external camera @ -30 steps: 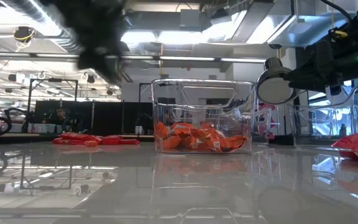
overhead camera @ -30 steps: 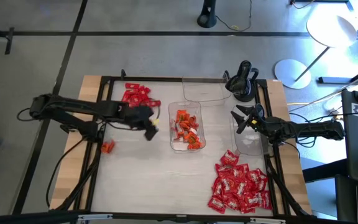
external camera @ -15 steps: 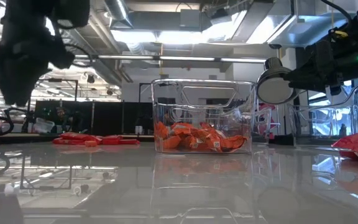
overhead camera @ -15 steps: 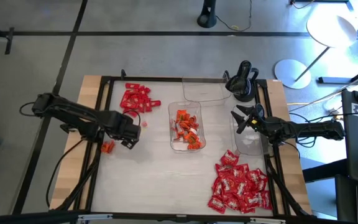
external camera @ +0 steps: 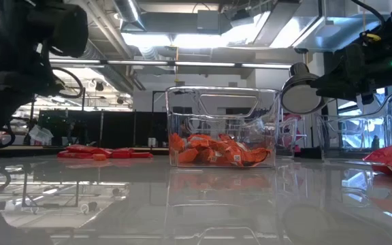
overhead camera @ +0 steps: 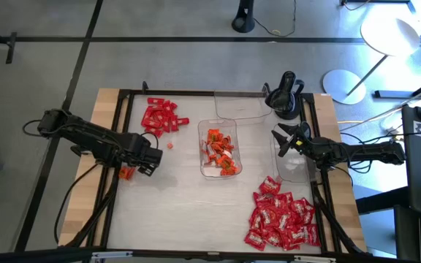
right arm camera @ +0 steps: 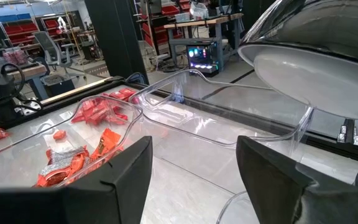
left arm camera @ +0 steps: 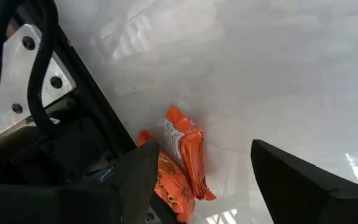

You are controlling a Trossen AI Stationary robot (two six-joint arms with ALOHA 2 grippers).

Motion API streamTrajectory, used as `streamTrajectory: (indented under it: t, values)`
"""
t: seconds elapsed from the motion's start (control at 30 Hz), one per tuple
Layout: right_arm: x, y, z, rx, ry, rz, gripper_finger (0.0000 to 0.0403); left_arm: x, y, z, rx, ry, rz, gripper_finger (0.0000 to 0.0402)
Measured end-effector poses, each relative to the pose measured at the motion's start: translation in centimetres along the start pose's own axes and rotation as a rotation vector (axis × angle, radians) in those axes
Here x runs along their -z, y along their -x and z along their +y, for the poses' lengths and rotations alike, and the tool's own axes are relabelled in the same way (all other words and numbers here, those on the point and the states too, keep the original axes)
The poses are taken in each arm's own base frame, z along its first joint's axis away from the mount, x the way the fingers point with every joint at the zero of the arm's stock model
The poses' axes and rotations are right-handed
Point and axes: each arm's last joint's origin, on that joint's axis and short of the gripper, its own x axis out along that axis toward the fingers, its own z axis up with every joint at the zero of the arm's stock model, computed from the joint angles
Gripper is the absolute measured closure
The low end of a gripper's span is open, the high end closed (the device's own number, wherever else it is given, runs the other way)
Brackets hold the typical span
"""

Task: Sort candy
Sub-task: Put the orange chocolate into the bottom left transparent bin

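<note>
Two orange candies (left arm camera: 182, 163) lay beneath left gripper (left arm camera: 197, 171), jaws wide, empty. Advice: centre over one wrapper, descend, pinch. Right gripper (right arm camera: 194, 165) open, empty, waited over right tray (overhead camera: 294, 172).

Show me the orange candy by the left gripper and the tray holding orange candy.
orange candy (left arm camera: 184, 149), left wrist view, middle of the wrapper.
tray (external camera: 222, 92), low view, upper front wall.

A grey floor (overhead camera: 42, 80) crossed by dark lines surrounds the wooden table (overhead camera: 79, 197). A white lamp (overhead camera: 389, 33) stands beyond its far right corner. Behind, the room shows ceiling ducts (external camera: 131, 17), strip lights (external camera: 203, 65), red shelving (right arm camera: 17, 25) and an office chair (right arm camera: 45, 46).
</note>
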Motion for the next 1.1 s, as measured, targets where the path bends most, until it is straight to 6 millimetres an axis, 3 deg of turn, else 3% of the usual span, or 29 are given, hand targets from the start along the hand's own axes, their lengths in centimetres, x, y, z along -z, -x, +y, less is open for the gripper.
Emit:
streamTrajectory:
  t: [0.6, 0.87, 1.1]
  values:
    - [0.0, 0.0, 0.0, 0.000, 0.000, 0.000, 0.0173, -0.5, -4.3, -2.7, -0.264, -0.126, 0.224, 0.0157]
    - [0.0, 0.0, 0.0, 0.000, 0.001, 0.001, 0.0173, -0.7, -5.3, -3.9, -0.142, -0.251, 0.251, 0.0159]
    - [0.0, 0.0, 0.0, 0.000, 0.002, 0.002, 0.0173, -0.8, -5.1, -3.8, -0.139, -0.260, 0.262, 0.0204]
